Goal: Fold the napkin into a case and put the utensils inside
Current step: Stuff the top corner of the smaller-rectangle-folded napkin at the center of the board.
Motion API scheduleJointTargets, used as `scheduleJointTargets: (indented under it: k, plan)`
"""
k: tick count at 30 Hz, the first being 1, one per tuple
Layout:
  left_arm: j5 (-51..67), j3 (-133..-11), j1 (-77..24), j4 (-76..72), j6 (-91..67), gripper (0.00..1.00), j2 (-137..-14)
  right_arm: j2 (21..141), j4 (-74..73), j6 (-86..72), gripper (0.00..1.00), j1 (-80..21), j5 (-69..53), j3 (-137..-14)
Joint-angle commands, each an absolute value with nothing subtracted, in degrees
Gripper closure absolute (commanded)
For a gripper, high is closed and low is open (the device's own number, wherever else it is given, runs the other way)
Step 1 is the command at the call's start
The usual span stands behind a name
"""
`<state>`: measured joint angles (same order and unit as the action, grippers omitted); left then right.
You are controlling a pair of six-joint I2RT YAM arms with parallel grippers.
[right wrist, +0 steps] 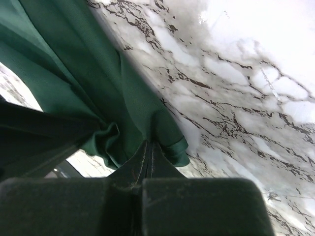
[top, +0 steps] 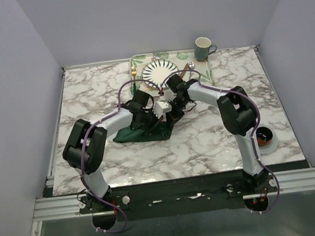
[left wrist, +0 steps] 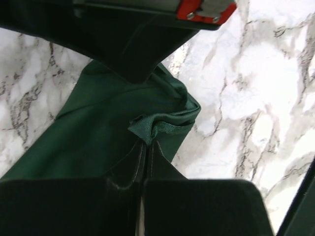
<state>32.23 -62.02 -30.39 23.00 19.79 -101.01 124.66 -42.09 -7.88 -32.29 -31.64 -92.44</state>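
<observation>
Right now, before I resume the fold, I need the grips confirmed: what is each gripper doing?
Left gripper: shut on the napkin.
Right gripper: shut on the napkin.

Two arms, left arm (top: 108, 123) and right arm (top: 214, 94), are hanging over one napkin (top: 127, 136). One plate (top: 161, 71), one fork (top: 134, 71), one tray (top: 169, 54) and one mug (top: 203, 49) are sitting far off. One dish (top: 265, 137) is sitting near right.

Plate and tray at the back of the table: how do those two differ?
The plate is round; the tray is rectangular. The plate is white with dark stripes fanning out; the tray bears green leaves. The smaller plate lies on the larger tray. Both sit flat at the table's far edge.
</observation>
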Motion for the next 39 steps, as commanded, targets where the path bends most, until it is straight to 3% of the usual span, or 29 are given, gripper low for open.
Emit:
scheduleJointTargets:
  k: [1, 18, 39]
  plan:
    - [38.3, -62.8, -30.1, 23.4, 15.2, 1.0, -102.7, 123.7, -39.6, -10.0, 0.99, -32.1, -34.4, -91.4]
    - [52.5, -65.9, -23.6, 22.9, -1.8, 1.0, -110.0, 118.7, -34.5, -9.9, 1.0, -31.6, -35.6, -85.5]
    - [56.2, -72.3, -21.4, 25.2, -13.6, 1.0, -119.7, 113.5, -29.7, -6.9, 0.99, -30.8, -32.6, -81.3]
